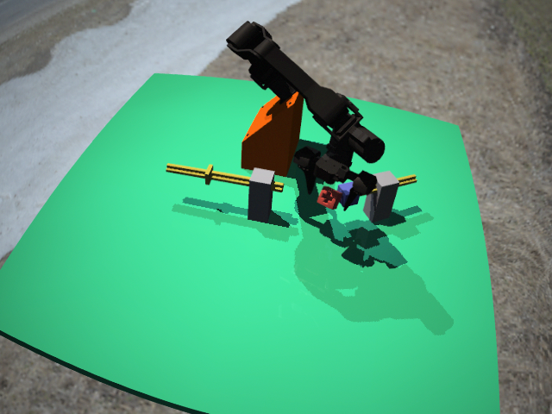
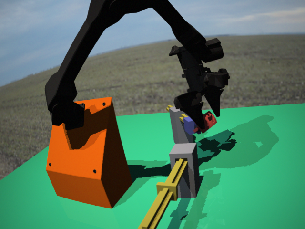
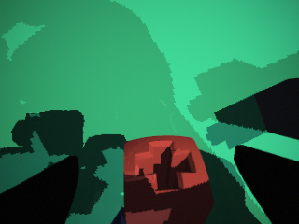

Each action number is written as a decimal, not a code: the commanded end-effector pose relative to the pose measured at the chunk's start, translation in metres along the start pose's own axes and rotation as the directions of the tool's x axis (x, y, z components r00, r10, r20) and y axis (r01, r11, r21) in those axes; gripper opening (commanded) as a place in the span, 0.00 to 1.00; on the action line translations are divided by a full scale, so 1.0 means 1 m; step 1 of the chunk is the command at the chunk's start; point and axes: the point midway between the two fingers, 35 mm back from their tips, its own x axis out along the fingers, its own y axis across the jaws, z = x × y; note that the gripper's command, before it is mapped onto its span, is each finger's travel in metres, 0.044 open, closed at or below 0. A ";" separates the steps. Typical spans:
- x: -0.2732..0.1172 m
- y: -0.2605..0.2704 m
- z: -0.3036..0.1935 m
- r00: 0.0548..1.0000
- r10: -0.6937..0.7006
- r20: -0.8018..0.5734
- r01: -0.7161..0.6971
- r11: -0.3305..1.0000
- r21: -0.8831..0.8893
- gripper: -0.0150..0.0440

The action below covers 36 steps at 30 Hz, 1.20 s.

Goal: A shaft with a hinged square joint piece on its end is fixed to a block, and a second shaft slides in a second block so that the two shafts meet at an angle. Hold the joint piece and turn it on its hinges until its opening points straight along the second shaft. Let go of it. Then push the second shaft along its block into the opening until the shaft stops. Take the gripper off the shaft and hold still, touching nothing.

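The red joint piece [image 1: 332, 203] [image 2: 209, 120] [image 3: 168, 201] has a cross-shaped opening that faces outward from the arm's base, at an angle to the second shaft. It hangs on the blue hinge part [image 1: 345, 191] [image 2: 189, 125] at the end of the first yellow shaft [image 1: 408, 179] [image 2: 182, 119], in the grey block [image 1: 386, 196]. My gripper [image 1: 329, 200] [image 2: 209, 122] [image 3: 158, 158] is open, its fingers on either side of the joint piece. Whether they touch it I cannot tell. The second yellow shaft [image 1: 231, 177] [image 2: 157, 209] passes through its block [image 1: 260, 200] [image 2: 194, 170]; its end is apart from the joint piece.
A yellow collar [image 1: 208, 174] [image 2: 173, 191] sits on the second shaft, on the outer side of its block. The orange arm base [image 1: 272, 142] [image 2: 81, 162] stands behind the shafts. The green table top [image 1: 178, 311] carries the arm's shadows.
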 end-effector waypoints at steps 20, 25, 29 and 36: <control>0.031 -0.002 -0.005 1.000 -0.006 -0.009 0.006 1.000 0.000 1.00; 0.031 -0.002 -0.005 1.000 -0.006 -0.009 0.006 1.000 0.000 0.78; 0.031 -0.002 -0.005 1.000 -0.006 -0.009 0.006 1.000 0.000 0.60; 0.031 -0.002 -0.005 1.000 -0.006 -0.009 0.006 1.000 0.000 0.56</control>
